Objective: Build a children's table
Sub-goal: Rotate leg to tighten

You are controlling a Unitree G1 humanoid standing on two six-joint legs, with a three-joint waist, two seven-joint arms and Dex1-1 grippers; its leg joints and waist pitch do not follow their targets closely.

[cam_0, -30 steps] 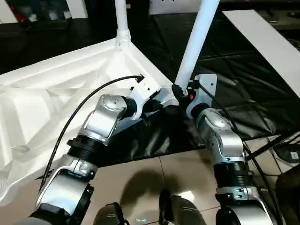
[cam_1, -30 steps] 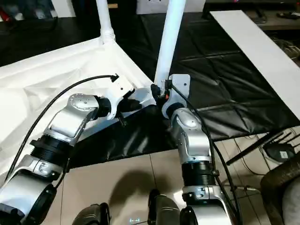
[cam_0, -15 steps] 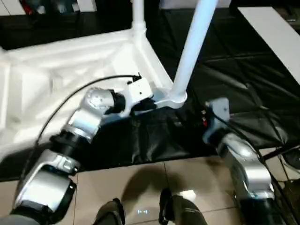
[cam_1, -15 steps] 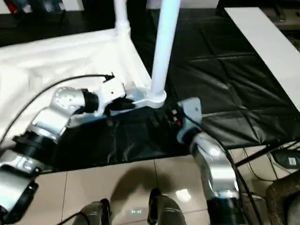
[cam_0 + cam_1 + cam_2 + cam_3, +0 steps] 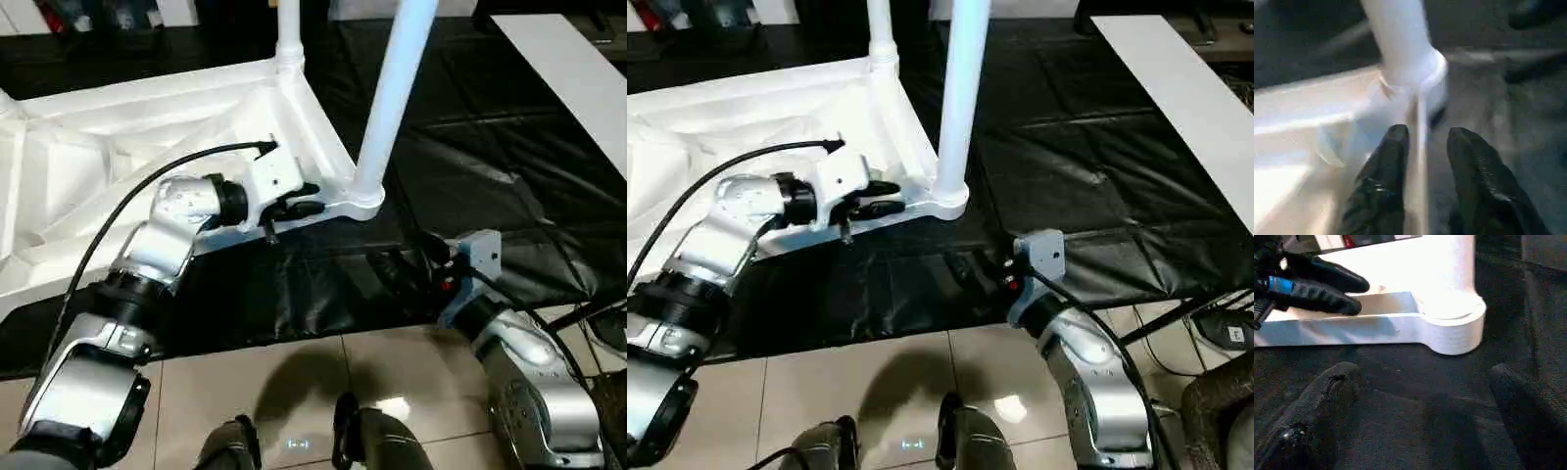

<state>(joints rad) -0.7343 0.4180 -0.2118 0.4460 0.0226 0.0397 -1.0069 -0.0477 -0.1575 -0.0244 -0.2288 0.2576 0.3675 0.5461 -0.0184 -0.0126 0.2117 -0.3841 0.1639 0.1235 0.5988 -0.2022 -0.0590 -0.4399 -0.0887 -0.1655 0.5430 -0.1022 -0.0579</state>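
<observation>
The left tool [image 5: 294, 208] is open just above the near rim of the upturned top [image 5: 118, 166], leg [image 5: 392, 93] socketed upright, while the right tool [image 5: 1415, 416] hangs spread above the worktop [image 5: 470, 147].

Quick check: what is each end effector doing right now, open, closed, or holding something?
Left end effector: open, holding nothing, over the rim of the tabletop, beside the near leg.
Right end effector: open, holding nothing, above the black cover.
</observation>
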